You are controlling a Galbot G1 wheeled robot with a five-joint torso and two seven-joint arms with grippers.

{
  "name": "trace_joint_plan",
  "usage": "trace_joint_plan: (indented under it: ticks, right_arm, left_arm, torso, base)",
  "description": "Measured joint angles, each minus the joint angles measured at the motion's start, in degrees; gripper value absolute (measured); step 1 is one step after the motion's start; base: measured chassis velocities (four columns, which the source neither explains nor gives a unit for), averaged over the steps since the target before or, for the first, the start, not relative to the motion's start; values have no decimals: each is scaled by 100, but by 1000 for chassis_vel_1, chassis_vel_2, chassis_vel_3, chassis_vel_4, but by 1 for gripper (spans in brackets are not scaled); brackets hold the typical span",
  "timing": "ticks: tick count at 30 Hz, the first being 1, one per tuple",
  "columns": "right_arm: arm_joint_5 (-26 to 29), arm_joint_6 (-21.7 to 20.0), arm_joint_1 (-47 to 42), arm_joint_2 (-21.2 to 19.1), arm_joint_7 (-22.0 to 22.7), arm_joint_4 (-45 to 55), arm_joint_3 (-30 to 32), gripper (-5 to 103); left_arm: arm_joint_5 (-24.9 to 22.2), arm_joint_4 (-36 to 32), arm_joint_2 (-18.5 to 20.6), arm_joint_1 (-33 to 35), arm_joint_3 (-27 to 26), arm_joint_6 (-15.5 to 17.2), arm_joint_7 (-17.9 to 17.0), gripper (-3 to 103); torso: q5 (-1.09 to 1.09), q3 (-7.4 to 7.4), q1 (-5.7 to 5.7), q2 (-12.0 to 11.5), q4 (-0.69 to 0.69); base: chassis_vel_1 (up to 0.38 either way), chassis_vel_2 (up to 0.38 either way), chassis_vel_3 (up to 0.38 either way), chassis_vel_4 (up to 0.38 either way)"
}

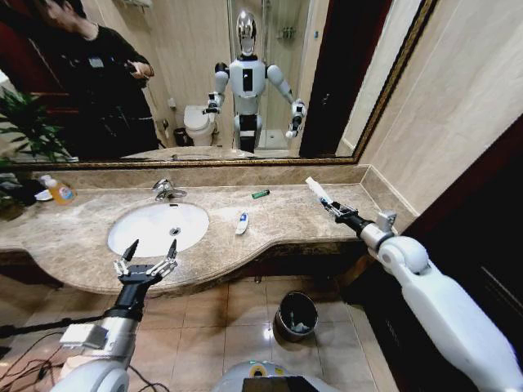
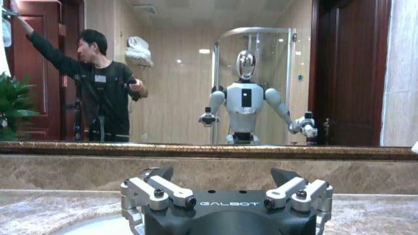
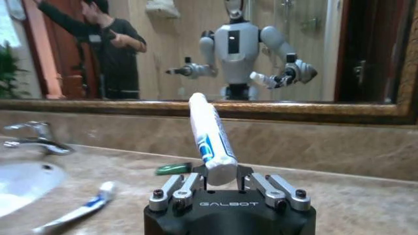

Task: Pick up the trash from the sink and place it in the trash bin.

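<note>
My right gripper (image 1: 333,209) is shut on a white-and-blue tube (image 1: 317,190) and holds it by one end, tilted up toward the mirror, over the right part of the counter; the wrist view shows the tube (image 3: 210,142) held between the fingers of the gripper (image 3: 222,180). Another white-and-blue tube (image 1: 242,223) (image 3: 78,213) lies on the marble right of the sink (image 1: 159,229). A small green stick (image 1: 260,193) (image 3: 173,169) lies near the back wall. My left gripper (image 1: 148,251) (image 2: 225,188) hangs open at the counter's front edge before the sink. The dark trash bin (image 1: 296,315) stands on the floor below the counter.
A chrome faucet (image 1: 167,190) (image 3: 36,139) rises behind the basin. A yellow-orange bottle (image 1: 59,191) and a plant (image 1: 24,131) stand at the counter's far left. A large mirror (image 1: 204,82) covers the back wall, and a side wall (image 1: 458,106) closes the right.
</note>
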Motion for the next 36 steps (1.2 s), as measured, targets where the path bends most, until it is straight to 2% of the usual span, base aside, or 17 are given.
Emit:
trace_joint_plan:
  ticks: [10,15,21,23,28,30,36]
  right_arm:
    - [-402,139,-1384,657,-267,815,345,27]
    - [-782,436,-2325,1234,-610,1202,667,27]
    - [-1031,745,-3080,1571,-898,1237,891,27]
    - [-1216,1020,-3372,1722,-1005,1041,881,27]
    - [-1474,1295,-3509,1937,-1195,611,729,27]
    - [-1772,1456,-3297,2131,-1228,34,505,27]
    - [-2007,1404,-2789,2355,-1058,-882,248,27]
  left_arm:
    - [0,0,0,0,0,0,0,100]
    - [0,0,0,0,0,0,0,100]
    - [0,0,0,0,0,0,0,100]
    - [0,0,0,0,0,0,0,100]
    - [0,0,0,0,0,0,0,100]
    - [0,0,0,0,0,0,0,100]
    - [0,0,0,0,0,0,0,100]
  torso:
    - [0,0,0,0,0]
    - [1,0,1,-1,0]
    - [2,0,0,-1,-1]
    - [1,0,0,-1,-1]
    - [1,0,0,-1,-1]
    - [2,0,0,-1,-1]
    - [3,1,2,-1,0]
  base:
    - [0,0,0,0]
    - [0,0,0,0]
    - [0,0,0,0]
    - [0,0,0,0]
    - [0,0,0,0]
    - [0,0,0,0]
    - [0,0,0,0]
